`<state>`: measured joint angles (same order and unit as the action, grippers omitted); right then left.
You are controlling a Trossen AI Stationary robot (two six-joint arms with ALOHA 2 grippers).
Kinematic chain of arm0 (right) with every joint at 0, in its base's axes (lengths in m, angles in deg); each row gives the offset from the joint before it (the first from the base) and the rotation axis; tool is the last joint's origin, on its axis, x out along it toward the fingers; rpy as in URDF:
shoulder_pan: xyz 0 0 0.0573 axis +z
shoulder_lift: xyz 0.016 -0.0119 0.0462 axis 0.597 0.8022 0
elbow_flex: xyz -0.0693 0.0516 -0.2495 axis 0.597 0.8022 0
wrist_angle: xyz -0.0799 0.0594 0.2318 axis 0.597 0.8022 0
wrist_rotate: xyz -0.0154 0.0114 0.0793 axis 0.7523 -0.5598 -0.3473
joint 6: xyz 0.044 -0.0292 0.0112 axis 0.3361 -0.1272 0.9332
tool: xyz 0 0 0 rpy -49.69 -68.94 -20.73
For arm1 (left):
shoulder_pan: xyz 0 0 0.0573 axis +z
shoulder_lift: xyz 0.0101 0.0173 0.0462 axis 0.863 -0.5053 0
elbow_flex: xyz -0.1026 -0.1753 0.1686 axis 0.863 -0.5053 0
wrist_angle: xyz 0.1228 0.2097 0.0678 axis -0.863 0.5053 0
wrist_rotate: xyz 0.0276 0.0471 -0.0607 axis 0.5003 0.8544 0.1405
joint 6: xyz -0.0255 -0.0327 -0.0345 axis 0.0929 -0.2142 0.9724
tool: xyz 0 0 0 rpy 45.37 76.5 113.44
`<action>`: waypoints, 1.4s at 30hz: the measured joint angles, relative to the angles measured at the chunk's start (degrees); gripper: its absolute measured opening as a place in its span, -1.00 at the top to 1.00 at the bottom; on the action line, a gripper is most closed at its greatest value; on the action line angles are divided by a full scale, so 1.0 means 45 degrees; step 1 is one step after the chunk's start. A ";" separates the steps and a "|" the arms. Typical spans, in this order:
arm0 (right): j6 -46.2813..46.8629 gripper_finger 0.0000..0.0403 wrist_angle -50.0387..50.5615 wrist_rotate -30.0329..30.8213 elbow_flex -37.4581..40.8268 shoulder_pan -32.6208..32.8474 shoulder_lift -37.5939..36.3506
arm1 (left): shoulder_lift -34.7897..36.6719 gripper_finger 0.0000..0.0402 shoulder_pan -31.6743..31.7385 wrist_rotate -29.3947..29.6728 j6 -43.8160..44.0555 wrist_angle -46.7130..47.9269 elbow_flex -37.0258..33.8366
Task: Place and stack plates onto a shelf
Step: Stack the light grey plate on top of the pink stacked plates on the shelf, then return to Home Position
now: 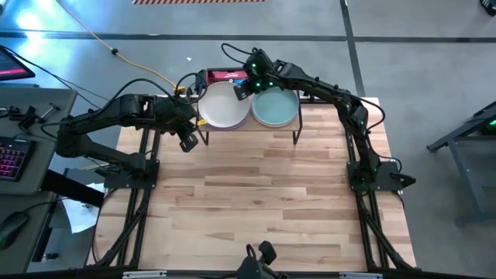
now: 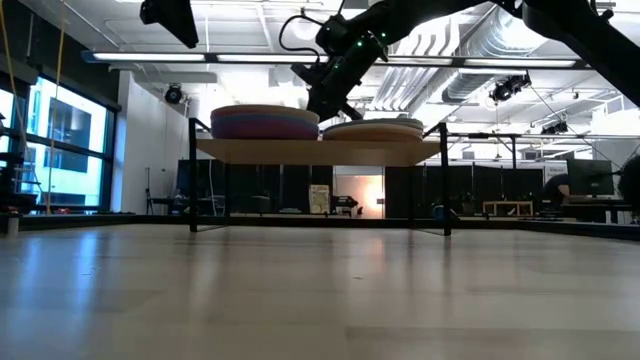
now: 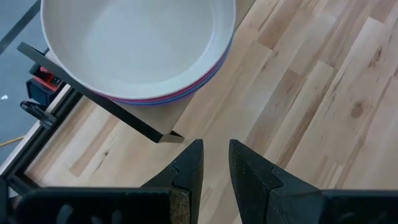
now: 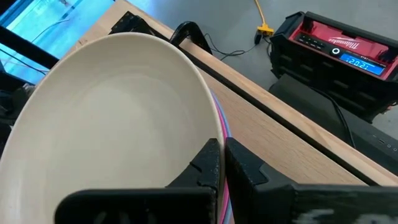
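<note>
On the big light-wood tabletop (image 1: 263, 201), the small light-wood shelf on thin black legs (image 1: 298, 129) stands at the far edge, bearing two stacks we count: a cream-topped pile of round matte plates (image 1: 225, 106) and a teal-topped pile (image 1: 274, 108). Individual plates we cannot count. Our right gripper (image 1: 242, 89), jaws clenched on the cream plate's rim, is between the stacks; the left gripper (image 1: 188, 143), slightly parted and empty, waits at the shelf's left end. We judge a straight upward retreat safest.

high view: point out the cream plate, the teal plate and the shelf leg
cream plate (image 1: 225, 107), high view, middle of its inner face
teal plate (image 1: 274, 108), high view, middle of its inner face
shelf leg (image 1: 295, 133), high view, black leg under teal plate
</note>
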<state>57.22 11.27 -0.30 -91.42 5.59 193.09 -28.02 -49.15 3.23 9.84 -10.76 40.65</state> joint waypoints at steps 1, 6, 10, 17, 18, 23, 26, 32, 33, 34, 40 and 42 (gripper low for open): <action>0.0000 1.00 0.0014 0.0000 0.0000 0.0000 -0.0004 | 0.0004 0.67 0.0000 0.0000 0.0044 0.0000 0.0000; 0.0055 1.00 0.0050 0.0029 0.0000 0.0000 -0.0003 | 0.0000 0.67 0.0000 0.0000 0.0049 0.0000 0.0000; -0.0087 1.00 0.0054 0.0034 -0.0005 0.0000 0.0000 | 0.0000 0.67 0.0002 0.0000 0.0054 0.0000 0.0000; -0.0097 1.00 -0.0020 0.0039 -0.0005 0.0000 0.0000 | 0.0000 0.67 0.0000 0.0000 0.0064 0.0000 0.0000; -0.0097 1.00 -0.0029 0.0039 -0.0010 0.0000 -0.0005 | 0.0000 0.67 0.0000 0.0000 0.0068 0.0000 0.0000; -0.0094 1.00 -0.0034 0.0303 -0.0010 -0.0010 0.0000 | 0.0000 0.67 0.0001 0.0005 0.0073 -0.0001 0.0000; 0.0072 1.00 -0.0039 0.0150 -0.0010 -0.0010 -0.0001 | 0.0000 0.67 0.0000 0.0005 0.0073 -0.0004 0.0000; 0.0295 0.90 -0.0133 -0.0369 -0.0010 -0.0141 -0.0003 | 0.0000 0.67 0.0002 0.0005 0.0073 -0.0005 0.0000; 0.0368 0.86 -0.0138 -0.0381 -0.0010 -0.0178 -0.0001 | 0.0000 0.67 0.0000 0.0005 0.0073 0.0000 0.0000; 0.0377 0.80 -0.0146 -0.0402 -0.0010 -0.0181 0.0000 | 0.0000 0.67 0.0002 0.0005 0.0073 -0.0005 0.0000; -0.0154 0.51 -0.0367 -0.0233 -0.0010 -0.0204 -0.0014 | 0.0000 0.67 0.0000 0.0005 0.0073 -0.0005 0.0000; -0.0232 0.47 -0.0428 -0.0238 -0.0013 -0.0233 -0.0106 | 0.0000 0.67 0.0002 0.0005 0.0070 0.0000 0.0000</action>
<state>56.17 9.34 -1.37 -91.48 4.54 192.62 -28.02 -49.14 3.25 10.16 -10.76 40.65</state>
